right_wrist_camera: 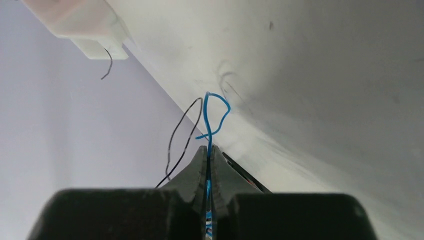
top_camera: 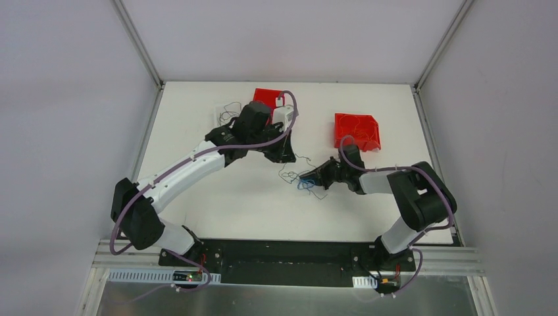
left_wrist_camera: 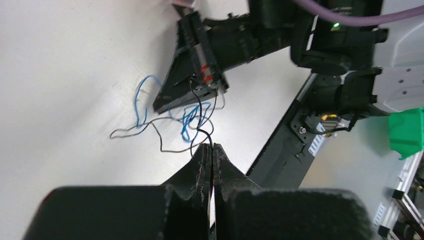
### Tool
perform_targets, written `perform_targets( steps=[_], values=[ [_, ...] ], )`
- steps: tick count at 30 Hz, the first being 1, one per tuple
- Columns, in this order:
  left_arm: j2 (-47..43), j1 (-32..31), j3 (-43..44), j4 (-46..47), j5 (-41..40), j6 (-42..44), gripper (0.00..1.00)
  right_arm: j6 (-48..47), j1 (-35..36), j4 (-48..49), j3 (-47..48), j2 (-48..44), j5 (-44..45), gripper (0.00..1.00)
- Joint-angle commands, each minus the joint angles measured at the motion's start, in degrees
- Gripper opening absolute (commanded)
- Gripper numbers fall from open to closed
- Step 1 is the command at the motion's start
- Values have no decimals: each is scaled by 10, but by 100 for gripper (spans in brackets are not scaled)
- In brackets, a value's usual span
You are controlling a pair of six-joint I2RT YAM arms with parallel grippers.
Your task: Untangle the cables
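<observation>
Filling most of the top view, a white table [top_camera: 217, 210] is lying under both arms, and pale grey walls [top_camera: 66, 99] are closing it in on three sides. Metal frame posts [top_camera: 138, 39] are rising at the two far corners.

Three containers are standing on the far half of the table. The far red container [top_camera: 263, 96] is sitting just behind the wrist of the left arm [top_camera: 191, 168] and is partly hidden by it. The right red container [top_camera: 358, 131] is sitting apart from it, just beyond the right arm [top_camera: 395, 181]. It is showing thin loops of cable inside, and I cannot tell what the far red one is holding.

The cables [top_camera: 304, 183] are lying as a small loose knot near the middle of the table, between the two grippers. In the left wrist view they are spreading out as thin curls on the white surface.

The left gripper [left_wrist_camera: 210, 146] is hanging just above the knot with its jaws pressed together, and a black strand [left_wrist_camera: 200, 112] is running into its tips. The right gripper [right_wrist_camera: 208, 148] is closed too, and it is pinching a blue strand [right_wrist_camera: 207, 120], which is rising from between its fingers and making a small loop.
</observation>
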Motion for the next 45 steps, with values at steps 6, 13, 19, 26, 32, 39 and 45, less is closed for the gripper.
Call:
perform_targets(
  steps=[6, 13, 19, 26, 32, 39, 45],
  values=[
    [-158, 98, -41, -89, -185, -3, 0, -81, -137, -134, -23, -167, 42, 0],
    [-244, 238, -91, -148, -244, -61, 0, -189, -241, -338, -9, -346, 151, 0],
    [-263, 260, -75, -209, -357, -76, 0, -249, -302, -460, 43, -421, 237, 0],
    [-298, 289, -63, -249, -542, -101, 0, -246, -322, -554, 79, -473, 383, 0],
    [-320, 326, -58, -263, -645, -105, 0, -240, -365, -586, 72, -503, 439, 0],
    [-325, 353, -53, -262, -715, -87, 0, -251, -389, -592, 80, -504, 442, 0],
    [-332, 383, -37, -260, -805, -79, 0, -253, -426, -597, 76, -503, 444, 0]
  ],
)
